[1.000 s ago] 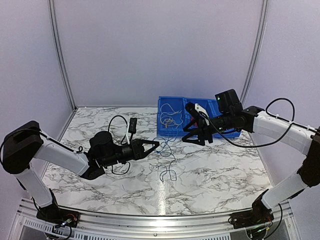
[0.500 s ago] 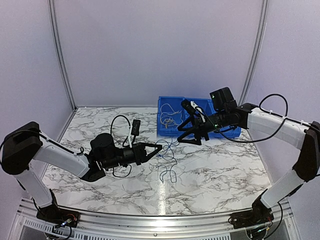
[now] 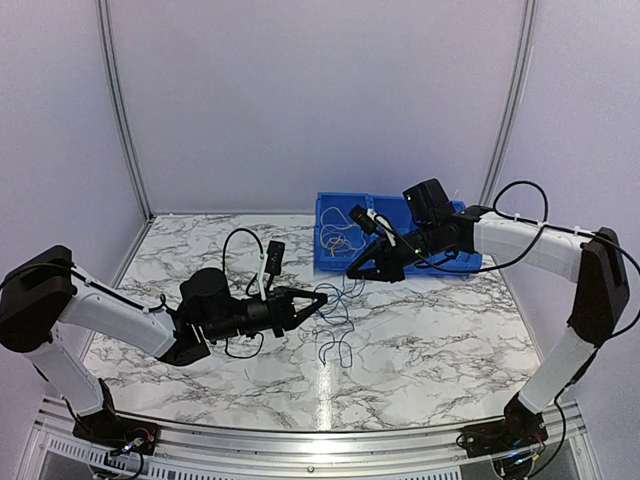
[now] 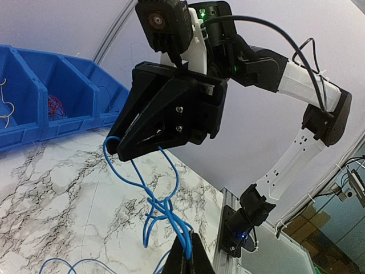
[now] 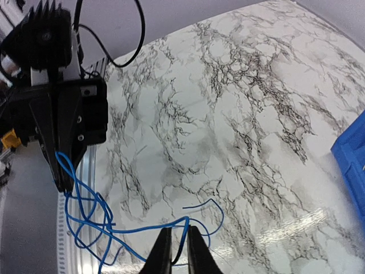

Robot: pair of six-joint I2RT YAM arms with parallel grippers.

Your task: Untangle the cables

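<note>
The blue cable [image 4: 162, 206] is pinched by 2 closed grippers, its length running from the left gripper [image 3: 321, 297] far-right to the right gripper [image 3: 350, 272].

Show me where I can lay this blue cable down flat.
Bare: table front right, between the blue cable and the right edge; also the back left corner. Crowded: the middle, where the left tool and right tool both pinch the cable, beside the bin.
</note>
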